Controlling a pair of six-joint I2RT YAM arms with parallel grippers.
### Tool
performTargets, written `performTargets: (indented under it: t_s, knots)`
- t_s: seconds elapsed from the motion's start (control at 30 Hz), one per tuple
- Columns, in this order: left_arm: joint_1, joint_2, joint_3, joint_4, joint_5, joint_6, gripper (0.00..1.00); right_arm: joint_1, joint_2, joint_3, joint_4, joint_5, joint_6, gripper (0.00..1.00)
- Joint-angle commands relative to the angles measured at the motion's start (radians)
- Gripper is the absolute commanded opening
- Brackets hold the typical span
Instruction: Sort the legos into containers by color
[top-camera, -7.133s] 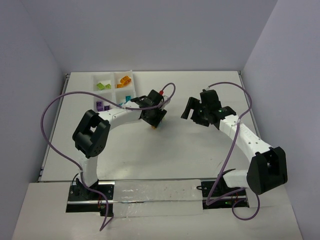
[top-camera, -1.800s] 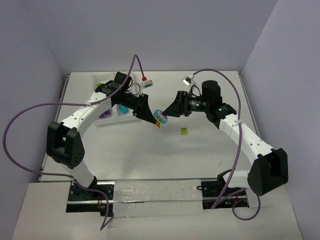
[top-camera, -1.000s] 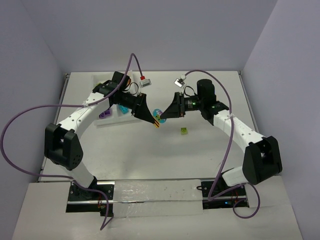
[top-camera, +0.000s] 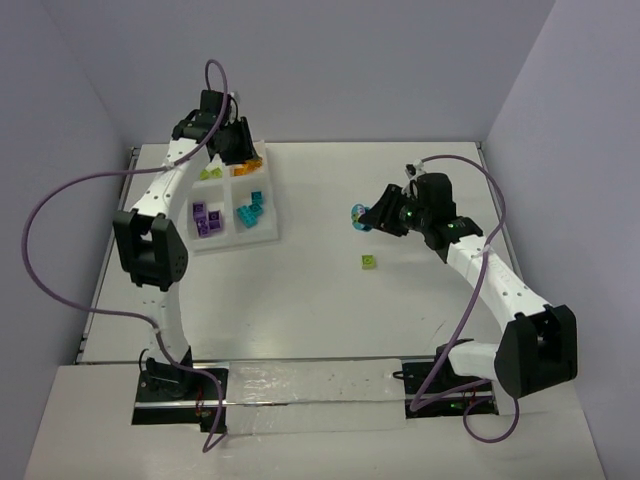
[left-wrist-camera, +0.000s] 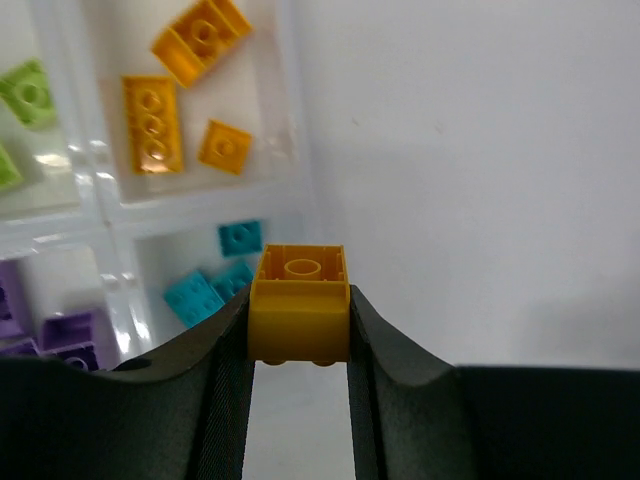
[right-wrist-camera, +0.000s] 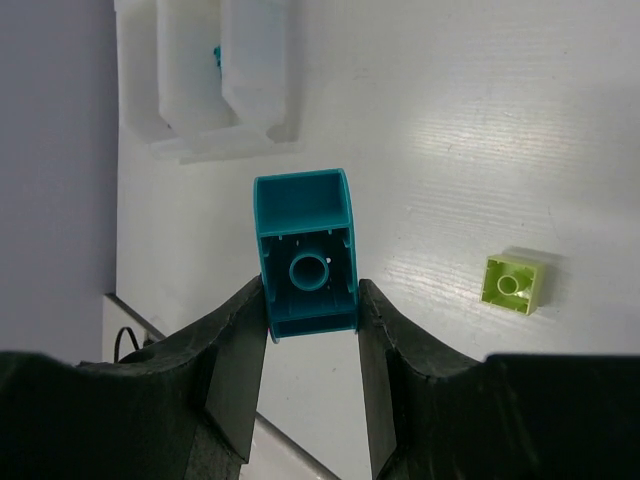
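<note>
- Left gripper (left-wrist-camera: 299, 316): clamped on one orange brick (left-wrist-camera: 300, 285), which was pulled apart from the teal piece a second ago. It has since swung over the tray (left-wrist-camera: 298, 140), and the orange compartment (left-wrist-camera: 255, 100) lies just ahead-left of its fingers.
- Right gripper (right-wrist-camera: 308, 300): clamped on the teal brick (right-wrist-camera: 305, 245), with the tray well ahead of it.
- Lime brick (right-wrist-camera: 516, 282): loose on the table (right-wrist-camera: 450, 120), on the near side of the right gripper.
- Status: the two colours are now separated, and only the orange brick looks ready to drop.

My left gripper (left-wrist-camera: 298, 318) hangs over the tray's (top-camera: 227, 199) far end at the table's (top-camera: 300, 300) far left; a loose brick (top-camera: 369, 262) lies well right, near my right gripper (top-camera: 361, 217).
</note>
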Motion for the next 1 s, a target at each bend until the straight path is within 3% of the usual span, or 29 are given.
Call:
performTargets:
  t_s: [0.0,0.17,0.37,0.4,0.47,0.5,0.53,0.63,0.97]
  knots:
    - [0.007,0.122,0.144,-0.042,-0.262,-0.044,0.00,0.042,-0.006,0.076,-0.029,0.031,-0.045,0.00]
    - [0.026,0.203,0.213,0.037,-0.322,-0.039,0.00,0.134,0.043,0.150,-0.111,0.119,-0.108,0.00]
    - [0.038,0.347,0.400,0.019,-0.301,-0.014,0.02,0.255,0.202,0.313,-0.219,0.208,-0.193,0.00]
    - [0.038,0.356,0.394,0.020,-0.295,-0.011,0.09,0.266,0.210,0.334,-0.224,0.216,-0.197,0.00]
    - [0.038,0.353,0.352,0.034,-0.291,-0.012,0.39,0.287,0.258,0.386,-0.227,0.217,-0.201,0.00]
    - [0.036,0.350,0.343,0.047,-0.293,-0.012,0.42,0.296,0.263,0.393,-0.228,0.217,-0.202,0.00]
    - [0.037,0.330,0.300,0.068,-0.296,-0.011,0.57,0.310,0.290,0.426,-0.232,0.216,-0.208,0.00]
    - [0.038,0.296,0.249,0.084,-0.295,-0.006,0.75,0.338,0.356,0.505,-0.239,0.220,-0.220,0.00]
    - [0.023,0.094,0.247,0.029,-0.366,-0.014,0.78,0.413,0.683,0.912,-0.299,0.273,-0.238,0.00]
